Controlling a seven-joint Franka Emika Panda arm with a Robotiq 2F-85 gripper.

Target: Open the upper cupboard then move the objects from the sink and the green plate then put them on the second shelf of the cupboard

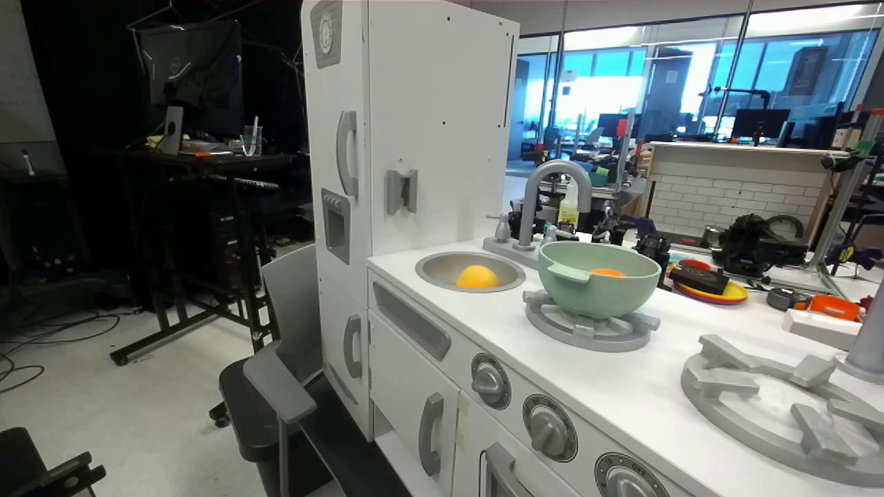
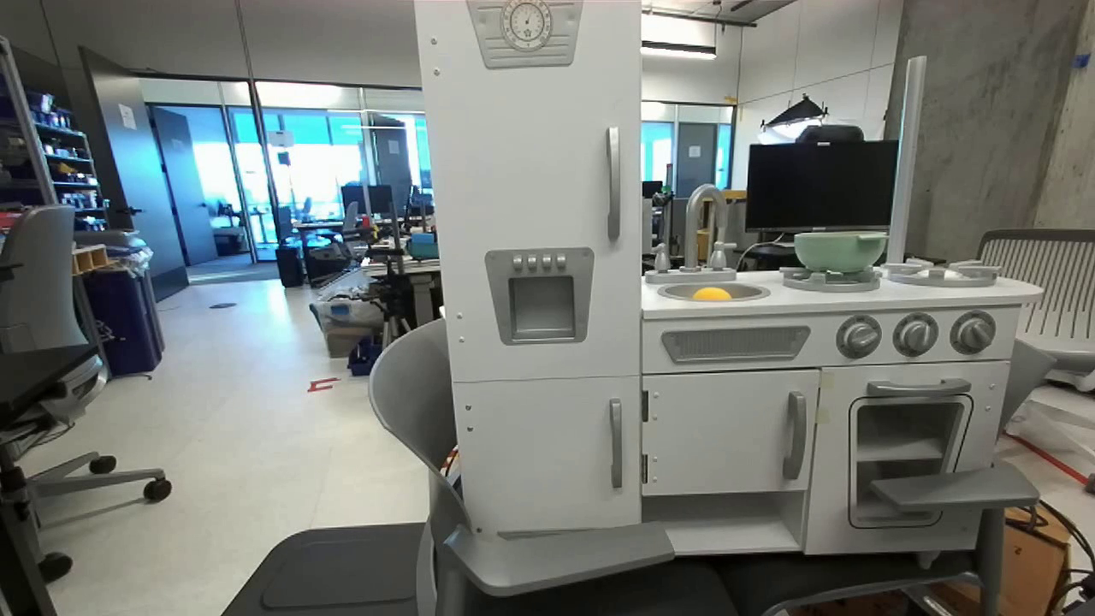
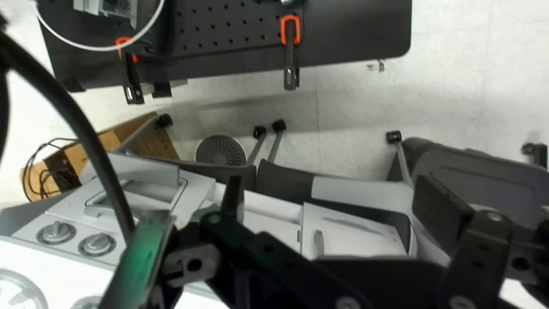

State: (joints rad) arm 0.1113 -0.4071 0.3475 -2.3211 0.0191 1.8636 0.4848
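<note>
The upper cupboard (image 1: 338, 93) is tall and white. Its door is shut and has a long grey handle, also seen in an exterior view (image 2: 530, 154). A yellow-orange round piece (image 1: 478, 277) lies in the grey sink (image 1: 429, 270); it also shows in an exterior view (image 2: 712, 294). An orange piece (image 1: 607, 273) shows inside the green plate, a deep mint bowl standing on a burner ring; in an exterior view (image 2: 838, 253) the bowl hides its contents. My gripper (image 3: 339, 204) is open and empty in the wrist view, its fingers wide apart, with the toy kitchen below.
Grey chairs (image 2: 556, 556) stand close in front of the toy kitchen. A grey faucet (image 1: 552, 172) rises behind the sink. Another burner ring (image 1: 718, 414) is on the counter. A black table with orange clamps (image 3: 290, 30) and a thick black cable (image 3: 85, 124) show in the wrist view.
</note>
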